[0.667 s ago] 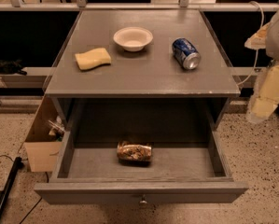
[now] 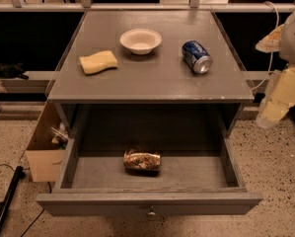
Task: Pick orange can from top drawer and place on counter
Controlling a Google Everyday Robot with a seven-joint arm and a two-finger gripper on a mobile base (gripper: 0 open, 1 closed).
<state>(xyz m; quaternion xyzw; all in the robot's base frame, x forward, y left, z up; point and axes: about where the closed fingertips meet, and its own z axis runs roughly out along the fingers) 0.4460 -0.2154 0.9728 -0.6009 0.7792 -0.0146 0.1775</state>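
One view only: logging the approach step, with nothing picked up yet.
Camera view: seeing the orange can [image 2: 142, 160] lying on its side on the floor of the open top drawer [image 2: 88, 204], near the middle, clear of the walls. Finding the gripper [image 2: 270, 107] hanging off the right front corner of the counter [image 2: 152, 83], outside the cabinet and well apart from the can; grip state: open. Judging the next move as swinging in over the drawer, descending behind its front panel and closing across the can's body. Noting the blue can [image 2: 197, 57], bowl [image 2: 140, 40] and sponge [image 2: 98, 61] on the counter; favouring the bare front area for placing.
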